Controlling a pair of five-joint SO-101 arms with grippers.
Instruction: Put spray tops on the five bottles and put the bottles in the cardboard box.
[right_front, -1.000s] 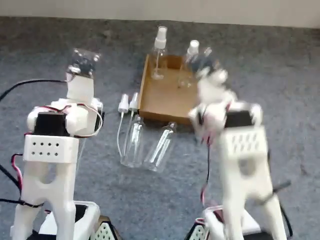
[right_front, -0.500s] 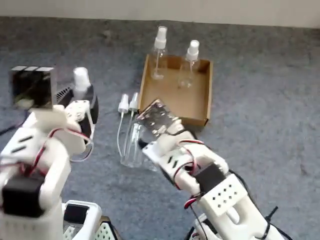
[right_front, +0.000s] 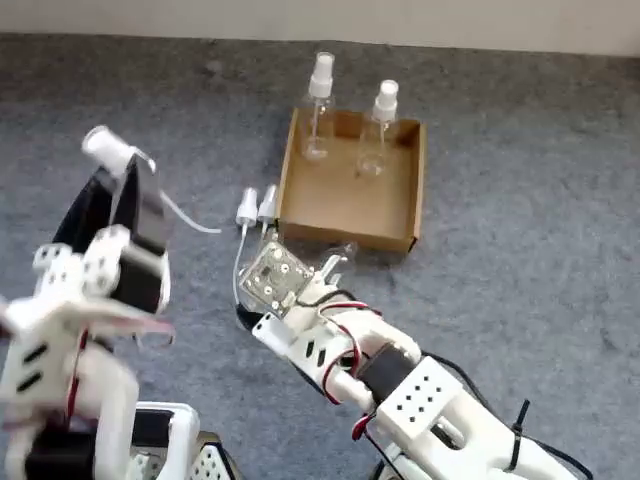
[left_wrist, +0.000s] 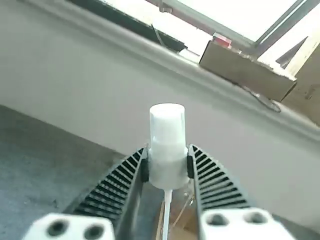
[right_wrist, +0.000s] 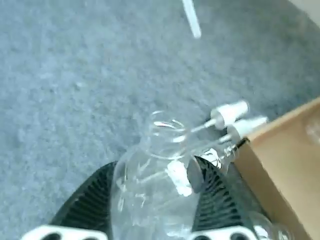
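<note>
My left gripper (left_wrist: 167, 167) is shut on a white spray top (left_wrist: 167, 142), held high over the left of the carpet. In the high view that spray top (right_front: 101, 146) sticks out of the left gripper (right_front: 114, 163) and its thin tube trails toward the box. A little above the carpet, my right gripper (right_wrist: 157, 175) is shut on a clear bottle (right_wrist: 160, 150) whose neck is bare. From above, the right gripper (right_front: 255, 310) lies just before the cardboard box (right_front: 400, 215). Two capped bottles (right_front: 319, 110) (right_front: 377, 125) stand in the box.
Two loose spray tops (right_front: 247, 207) (right_front: 268, 202) lie on the carpet beside the box's left wall, also seen as spray tops (right_wrist: 230, 112) near the box (right_wrist: 287, 150). Another clear bottle's neck (right_front: 340, 258) pokes out beside the right arm.
The left arm has swung up and left with the spray top. The right arm has come across from beside the box to the bottles on the carpet and closed on one.
</note>
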